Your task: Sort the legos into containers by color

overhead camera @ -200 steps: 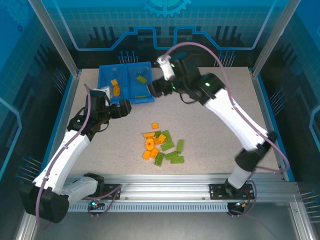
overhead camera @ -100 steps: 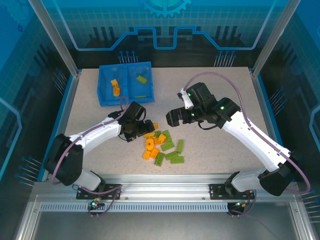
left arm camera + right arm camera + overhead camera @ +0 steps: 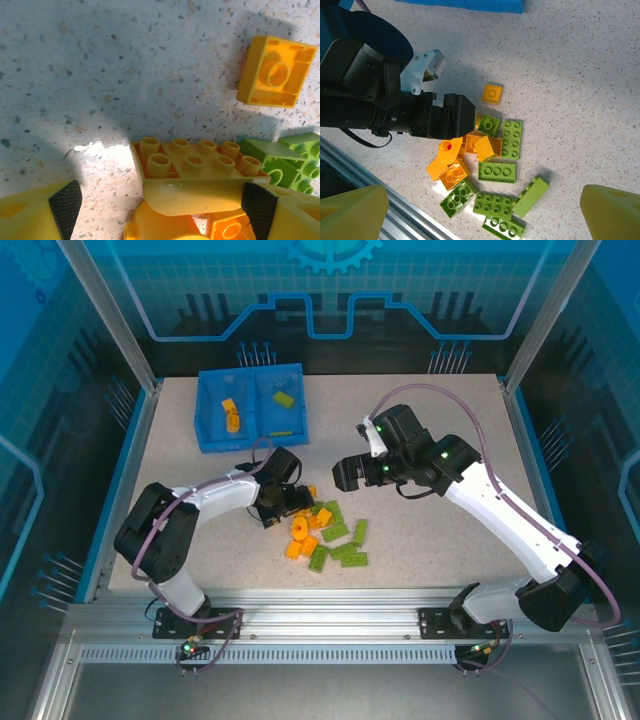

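Left gripper (image 3: 162,205) has its jaws wide apart, the black pads (image 3: 65,202) either side of an orange 2x4 brick (image 3: 197,162) without touching it that we can see. We see this gripper low at the left edge of the lego pile (image 3: 325,530) from above. Right gripper (image 3: 347,472) hovers above the table with its jaws also spread wide and nothing between them; the yellow fingertips (image 3: 350,210) sit at the bottom corners of the wrist view.

We see the pile near the table's middle, orange and green bricks mixed and touching. One squarish orange brick (image 3: 276,72) lies on its own just beyond the pile. Green bricks (image 3: 295,160) butt against the right end of the 2x4.

We see the blue bin (image 3: 250,444) at the far left of the table (image 3: 450,420), well apart from the pile. Its left compartment holds orange bricks (image 3: 231,415); its right compartment holds green bricks (image 3: 283,398).

Left arm (image 3: 215,495) reaches in low from the left. Right arm (image 3: 500,505) comes in from the right, its gripper just beyond the pile's far side.
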